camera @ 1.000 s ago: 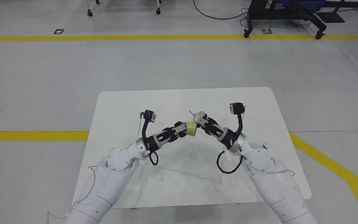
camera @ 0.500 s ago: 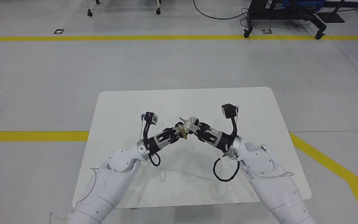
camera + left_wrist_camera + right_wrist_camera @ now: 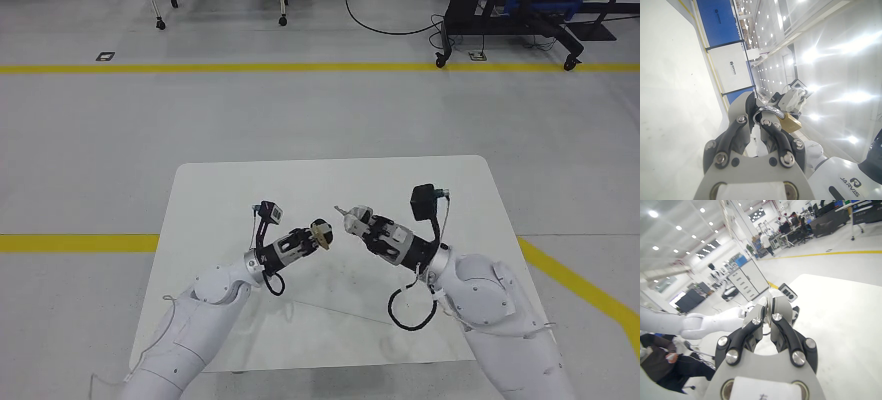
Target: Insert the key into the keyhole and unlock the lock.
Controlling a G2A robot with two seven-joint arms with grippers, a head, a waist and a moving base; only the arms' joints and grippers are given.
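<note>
My left gripper [image 3: 316,237] hovers over the middle of the white table [image 3: 440,190], shut on the steel shackle [image 3: 770,110] of a small brass padlock [image 3: 323,232]. The brass body [image 3: 792,124] sticks out to one side of the fingers. My right gripper [image 3: 350,217] faces it from the right, a short gap away. That gripper [image 3: 768,303] is shut on a thin metal key [image 3: 769,309], seen edge-on between its pads. The key's tip [image 3: 340,210] points up and left, clear of the padlock.
The bare tabletop [image 3: 240,200] lies under both arms, with its front edge near the robot. Yellow floor lines [image 3: 300,68] run behind the table and to each side of it. A black wheeled cart [image 3: 520,25] stands far back on the right.
One second ago the grippers met at the padlock and then pressed closer. Now the right gripper has drawn back to the right with the key, leaving a gap. The left gripper has shifted slightly left.
</note>
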